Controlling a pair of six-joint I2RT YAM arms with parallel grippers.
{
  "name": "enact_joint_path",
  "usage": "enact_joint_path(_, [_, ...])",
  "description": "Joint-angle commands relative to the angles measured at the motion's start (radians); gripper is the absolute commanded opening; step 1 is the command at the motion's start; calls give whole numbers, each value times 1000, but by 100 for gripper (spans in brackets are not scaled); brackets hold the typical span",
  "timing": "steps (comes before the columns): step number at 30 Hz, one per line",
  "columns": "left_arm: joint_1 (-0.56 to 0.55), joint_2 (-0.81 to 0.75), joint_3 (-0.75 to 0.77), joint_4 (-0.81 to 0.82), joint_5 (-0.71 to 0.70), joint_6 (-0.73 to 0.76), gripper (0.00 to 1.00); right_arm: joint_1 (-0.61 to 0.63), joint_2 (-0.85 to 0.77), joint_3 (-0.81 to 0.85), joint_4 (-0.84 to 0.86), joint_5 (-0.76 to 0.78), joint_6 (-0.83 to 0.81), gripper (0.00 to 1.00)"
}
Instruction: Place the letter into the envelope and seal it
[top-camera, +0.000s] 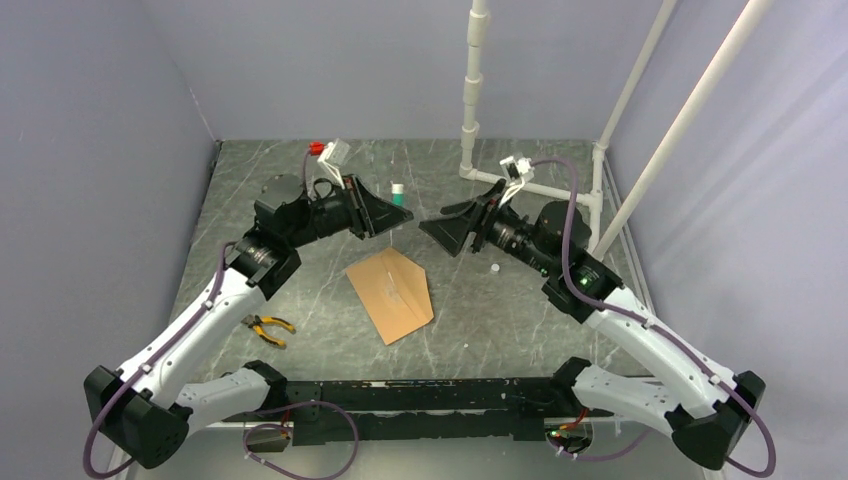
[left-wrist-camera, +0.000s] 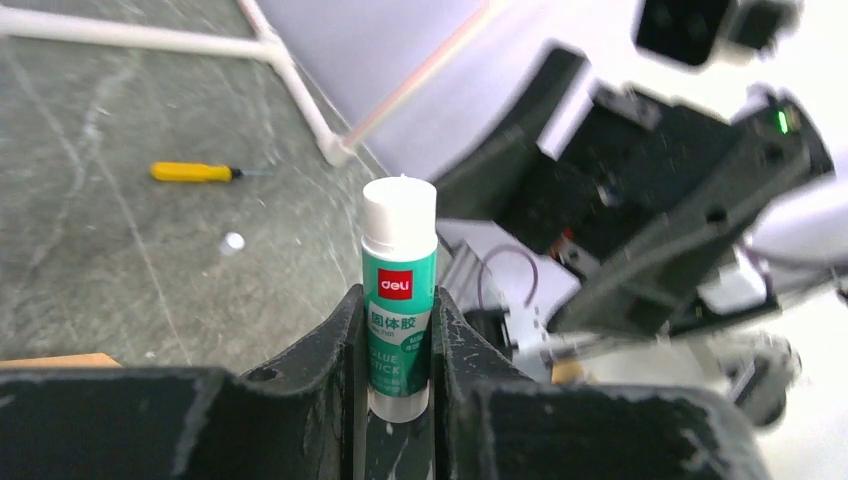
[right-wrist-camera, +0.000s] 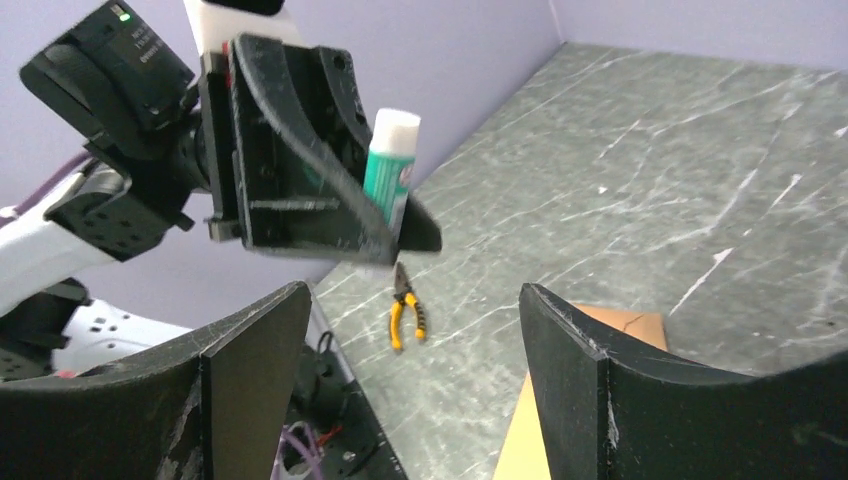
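Top view, left gripper (top-camera: 395, 208): it is clamping a glue stick (top-camera: 398, 189) and holding it upright above the table (top-camera: 520, 330).
Top view, right gripper (top-camera: 435, 220): its fingers are standing wide apart, gripping nothing, just right of the glue stick and facing it.
Top view, envelope (top-camera: 390, 293): it is lying flat on the table, nearer the bases than both grippers, between the arms; the letter cannot be told apart from it.
Top view, room: pliers (top-camera: 268, 327) are lying left of the envelope and a small white cap (top-camera: 494, 268) to its right; bare table is showing around the envelope's edges.
Left wrist view, fingers (left-wrist-camera: 320, 350): they are pressing both sides of the glue stick's (left-wrist-camera: 400, 240) green label, its white cap end sticking out past the tips.
Left wrist view, surroundings: the right arm (left-wrist-camera: 680, 230) is filling the far side; a yellow screwdriver (left-wrist-camera: 195, 172) is lying well apart on the table.
Right wrist view, fingers (right-wrist-camera: 255, 370): they are gaping, released, with only air between them.
Right wrist view, ahead: the left gripper (right-wrist-camera: 400, 215) is holding the glue stick (right-wrist-camera: 392, 160) beyond the tips; an envelope corner (right-wrist-camera: 630, 325) is showing by the right-hand finger.
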Motion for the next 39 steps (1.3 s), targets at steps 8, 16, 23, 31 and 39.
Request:
enact_joint_path(8, [0, -14, 40, -78, -335, -264, 2, 303, 122, 127, -70, 591, -345, 79])
enact_joint_path(16, [1, -12, 43, -93, -309, -307, 3, 378, 240, 210, 9, 780, -400, 73])
enact_joint_path(23, [1, -28, 29, -75, -284, -341, 2, 388, 271, 198, 97, 802, -424, 39])
enact_joint_path(31, [0, -46, 16, -31, -247, -347, 7, 388, 288, 204, 82, 750, -424, 16])
enact_joint_path(39, [1, -73, 14, -43, -259, -319, 32, 388, 259, 170, 107, 697, -474, 10])
